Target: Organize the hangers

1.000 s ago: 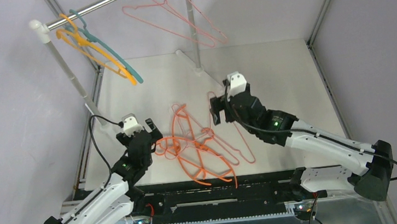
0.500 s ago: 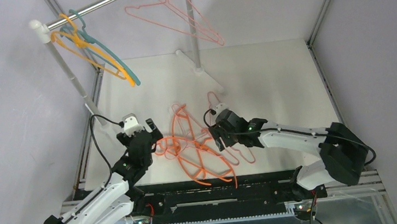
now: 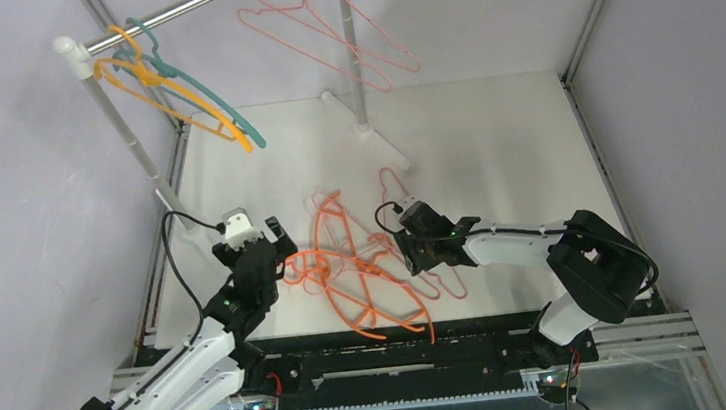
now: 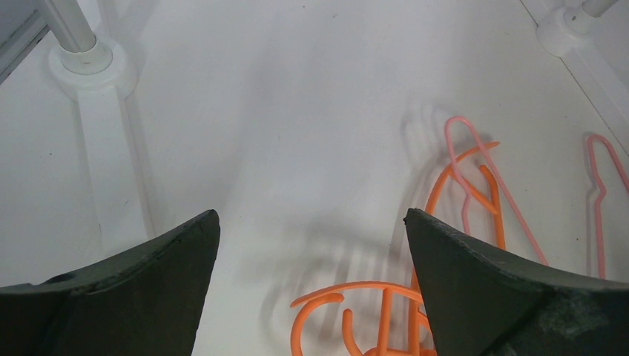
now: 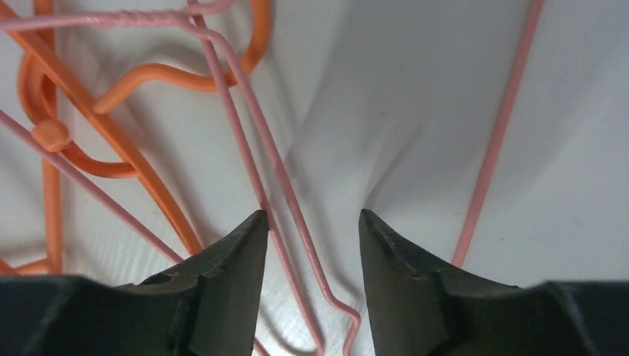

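Bright orange hangers (image 3: 351, 276) lie tangled with pale pink hangers (image 3: 444, 280) on the white table. A yellow-orange hanger (image 3: 178, 97) and a teal hanger (image 3: 215, 101) hang on the silver rail, and a pale pink one (image 3: 327, 30) hangs further right. My right gripper (image 3: 406, 244) is open and low over the pile, its jaws either side of pink wires (image 5: 285, 182). My left gripper (image 3: 288, 252) is open and empty, with orange hooks (image 4: 363, 311) between its jaws below.
The silver rail (image 3: 175, 12) on white posts (image 3: 114, 113) stands at the back left, its post bases (image 4: 85, 63) on the table. A second post (image 3: 355, 55) stands mid-back. Metal frame bars run along both table sides.
My right arm has dropped and moved toward the front from above the table down onto the pink hangers. The hangers on the rail sway slightly. The left arm has not moved.
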